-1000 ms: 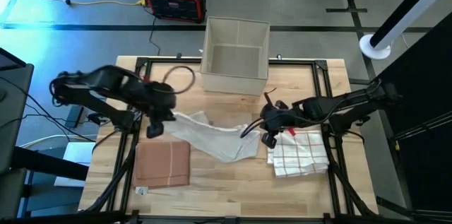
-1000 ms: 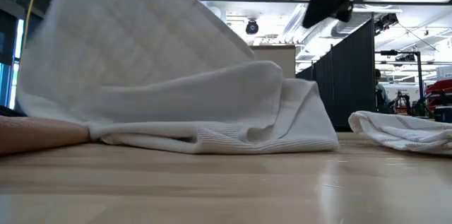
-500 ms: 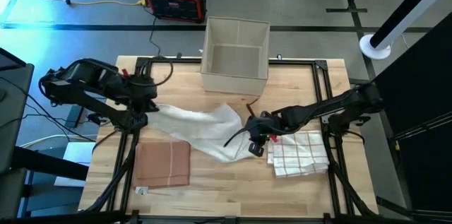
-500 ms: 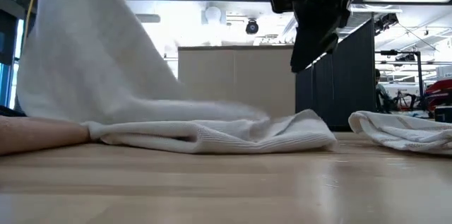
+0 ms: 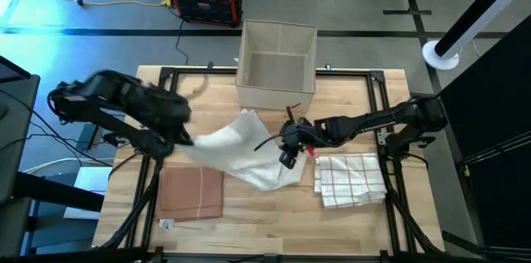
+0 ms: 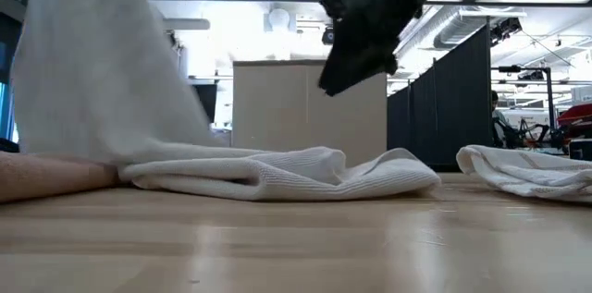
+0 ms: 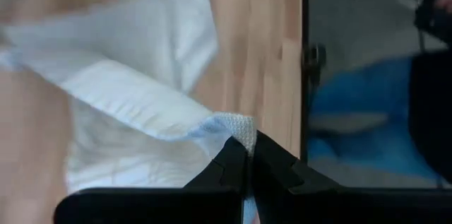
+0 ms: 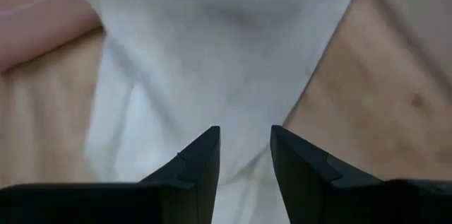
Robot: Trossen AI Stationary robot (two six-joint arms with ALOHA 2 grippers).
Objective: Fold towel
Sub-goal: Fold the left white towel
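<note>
A white towel (image 5: 242,152) lies crumpled at the table's middle; in the low view its right part (image 6: 287,171) rests on the wood, while its left part (image 6: 83,62) rises out of the picture. My left gripper (image 5: 184,137) is shut on the towel's left corner. Over the towel's right part, my right gripper (image 5: 286,154) hangs open and clear of the cloth (image 8: 212,54). It shows dark and raised in the low view (image 6: 356,30). My left gripper pinches a hemmed corner of the towel (image 7: 238,126) between its two shut fingers, at their free ends. The corner is lifted off the table. The cloth slopes down from it to the part lying on the wood.
A folded brown cloth (image 5: 192,194) lies near the front left, partly under the white towel. A checked towel (image 5: 350,178) lies at the right. An open beige box (image 5: 276,64) stands at the far edge.
My right gripper has opened and moved toward the table's left over the towel. The towel's right end still lies rumpled on the table. My left gripper has kept its corner raised, swinging toward the far left and back.
</note>
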